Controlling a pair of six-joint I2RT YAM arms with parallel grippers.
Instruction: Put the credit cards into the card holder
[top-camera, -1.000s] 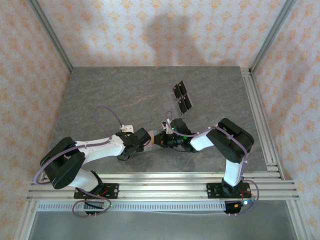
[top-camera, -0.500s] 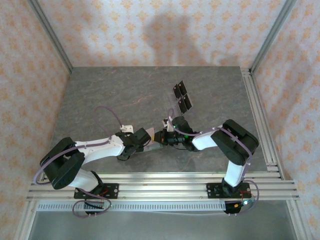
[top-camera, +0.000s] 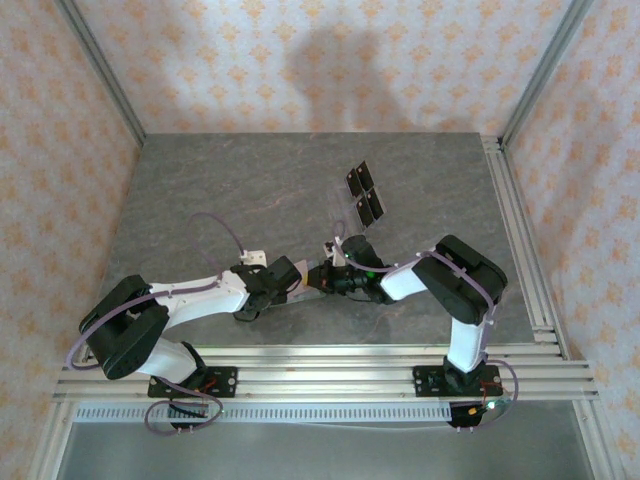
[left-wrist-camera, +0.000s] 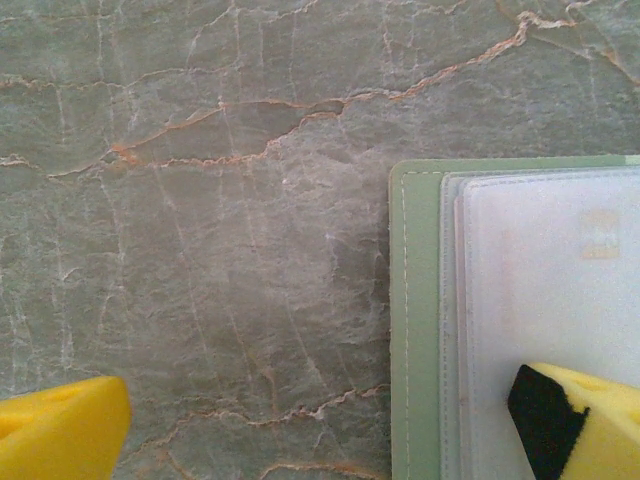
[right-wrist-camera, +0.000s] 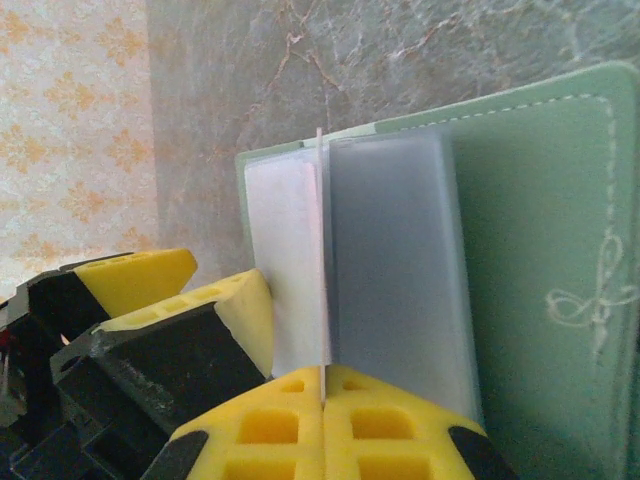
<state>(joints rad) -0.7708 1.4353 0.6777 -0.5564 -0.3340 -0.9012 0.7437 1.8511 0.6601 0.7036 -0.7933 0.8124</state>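
The pale green card holder (right-wrist-camera: 540, 250) lies open on the stone table, its clear sleeves (left-wrist-camera: 560, 300) showing. My right gripper (right-wrist-camera: 323, 400) is shut on a thin clear sleeve (right-wrist-camera: 322, 250), seen edge-on and standing upright among those sleeves. My left gripper (left-wrist-camera: 320, 430) is open, one yellow fingertip (left-wrist-camera: 590, 420) resting on the sleeves and the other (left-wrist-camera: 60, 435) over bare table. In the top view both grippers (top-camera: 297, 279) (top-camera: 320, 277) meet over the holder. Four black credit cards (top-camera: 357, 180) (top-camera: 370, 206) lie farther back.
Aluminium rails (top-camera: 520, 230) run along the table's right side and its near edge (top-camera: 320, 365). Patterned walls enclose the back and sides. The left gripper's yellow fingers (right-wrist-camera: 235, 315) sit close beside the right gripper's fingers.
The right arm's elbow swung slightly right half a second ago and has come back left. Both grippers stay at the card holder, and their jaws have not changed.
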